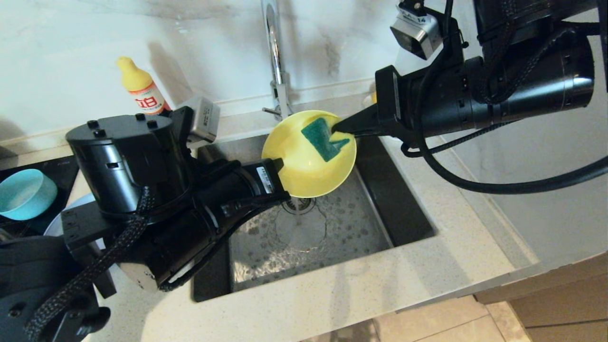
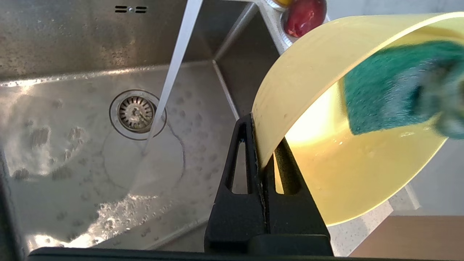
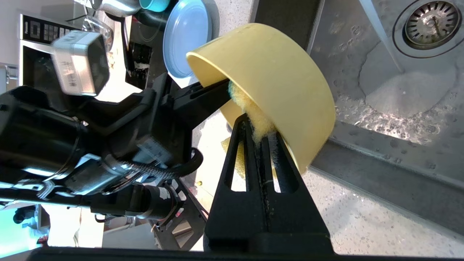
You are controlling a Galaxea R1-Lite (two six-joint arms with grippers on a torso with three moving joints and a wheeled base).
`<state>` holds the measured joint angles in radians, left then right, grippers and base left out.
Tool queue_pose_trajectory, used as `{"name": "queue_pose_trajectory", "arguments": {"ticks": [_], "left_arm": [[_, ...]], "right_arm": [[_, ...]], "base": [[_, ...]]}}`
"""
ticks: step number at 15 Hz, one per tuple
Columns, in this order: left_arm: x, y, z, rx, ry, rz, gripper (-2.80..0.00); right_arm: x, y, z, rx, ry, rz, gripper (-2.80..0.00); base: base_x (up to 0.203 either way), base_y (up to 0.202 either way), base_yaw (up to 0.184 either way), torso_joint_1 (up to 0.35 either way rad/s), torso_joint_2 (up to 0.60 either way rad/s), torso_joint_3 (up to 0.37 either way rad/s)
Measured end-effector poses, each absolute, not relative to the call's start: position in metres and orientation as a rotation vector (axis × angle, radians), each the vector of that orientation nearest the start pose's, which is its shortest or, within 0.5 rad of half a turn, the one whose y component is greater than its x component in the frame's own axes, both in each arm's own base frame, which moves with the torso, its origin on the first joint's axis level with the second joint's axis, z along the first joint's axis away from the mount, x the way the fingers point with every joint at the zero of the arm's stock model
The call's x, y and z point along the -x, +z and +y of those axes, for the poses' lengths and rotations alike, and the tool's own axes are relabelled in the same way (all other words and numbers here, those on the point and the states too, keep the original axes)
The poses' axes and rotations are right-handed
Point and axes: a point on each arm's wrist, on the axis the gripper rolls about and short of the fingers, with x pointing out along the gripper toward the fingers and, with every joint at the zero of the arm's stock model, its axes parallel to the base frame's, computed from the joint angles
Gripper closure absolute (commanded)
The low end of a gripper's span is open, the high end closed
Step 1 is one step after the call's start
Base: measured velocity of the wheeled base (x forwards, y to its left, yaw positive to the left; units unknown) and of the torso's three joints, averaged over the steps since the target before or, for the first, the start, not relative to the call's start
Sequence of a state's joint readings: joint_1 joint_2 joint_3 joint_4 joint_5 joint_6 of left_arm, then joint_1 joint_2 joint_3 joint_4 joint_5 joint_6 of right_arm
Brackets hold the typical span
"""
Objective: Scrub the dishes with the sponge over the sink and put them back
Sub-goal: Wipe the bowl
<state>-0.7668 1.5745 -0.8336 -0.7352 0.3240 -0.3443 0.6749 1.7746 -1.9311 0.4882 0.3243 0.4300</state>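
Marble wall and pale stone table point(image 1: 361, 289) frame the sink point(image 1: 332, 237), where water runs from the faucet point(image 1: 275, 57) to the drain. Above the basin, the left claw point(image 1: 280, 166) pinches the near rim of the yellow-green bowl point(image 1: 308, 166), tilting its hollow toward the right claw point(image 1: 341, 129). That claw, pressed together on the sponge point(image 1: 323, 138), holds it just beyond its tips, green face showing, against the bowl's inner wall. Scrubbing looks underway; strokes should sweep across the hollow.
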Motion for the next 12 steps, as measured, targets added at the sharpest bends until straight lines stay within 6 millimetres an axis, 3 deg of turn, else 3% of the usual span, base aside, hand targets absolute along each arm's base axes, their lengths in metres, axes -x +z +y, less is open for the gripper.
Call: {"name": "queue_pose_trajectory", "arguments": {"ticks": [5,12], "left_arm": [[-0.214,0.234,-0.19,0.335,-0.414,0.086,0.0],[-0.24,0.215,-0.178,0.321,-0.276,0.145,0.0]], "right_arm": [[-0.233,0.367,0.195,-0.326,0.892,0.556,0.0],[-0.208,0.384,0.178,-0.327,0.915,0.506,0.0]], "base": [[0.0,0.0,0.0,0.0,0.0,0.0],[0.0,0.0,0.0,0.0,0.0,0.0]]}}
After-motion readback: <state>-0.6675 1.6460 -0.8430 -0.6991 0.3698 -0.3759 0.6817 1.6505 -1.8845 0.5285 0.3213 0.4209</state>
